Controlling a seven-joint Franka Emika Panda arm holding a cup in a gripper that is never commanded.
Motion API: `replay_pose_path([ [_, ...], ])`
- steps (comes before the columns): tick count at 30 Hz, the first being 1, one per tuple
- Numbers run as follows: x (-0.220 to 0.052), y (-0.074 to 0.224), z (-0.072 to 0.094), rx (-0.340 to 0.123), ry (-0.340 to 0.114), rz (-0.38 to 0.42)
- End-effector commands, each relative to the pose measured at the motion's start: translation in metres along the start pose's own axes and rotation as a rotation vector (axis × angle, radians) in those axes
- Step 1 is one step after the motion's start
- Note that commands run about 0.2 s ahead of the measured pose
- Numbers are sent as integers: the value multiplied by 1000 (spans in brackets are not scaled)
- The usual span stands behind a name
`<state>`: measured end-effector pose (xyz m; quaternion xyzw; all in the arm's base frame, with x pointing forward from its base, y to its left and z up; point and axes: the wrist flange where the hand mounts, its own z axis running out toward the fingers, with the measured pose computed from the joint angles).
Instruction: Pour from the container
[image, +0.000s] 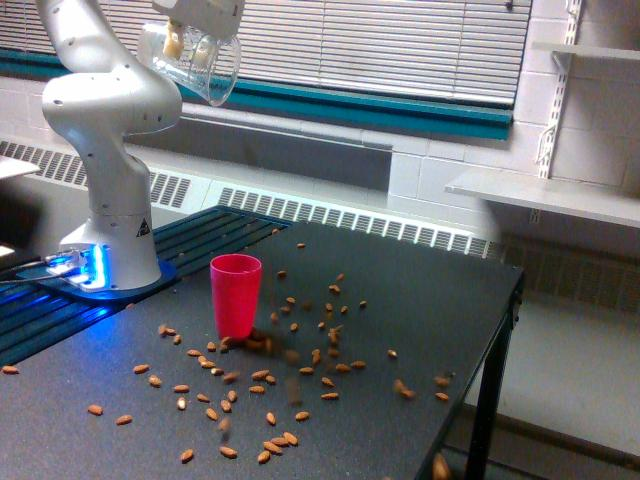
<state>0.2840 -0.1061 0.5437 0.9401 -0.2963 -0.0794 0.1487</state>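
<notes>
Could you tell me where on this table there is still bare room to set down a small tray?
The clearest patch of the table is its far corner on the exterior view's right, beyond the scattered nuts. Around the red cup and forward to the near edge it is crowded. The gripper holds the clear cup high above, out of the way.
</notes>
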Motion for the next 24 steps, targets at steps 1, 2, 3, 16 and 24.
replay_pose_path([
  [1,2,-2,-6,-18,-1,-31],
  [2,2,-2,-6,-18,-2,-31],
  [3,2,-3,-6,-17,-3,-30],
  [16,10,-8,-1,-5,-2,-39],
  [24,13,-10,13,14,-9,-48],
])
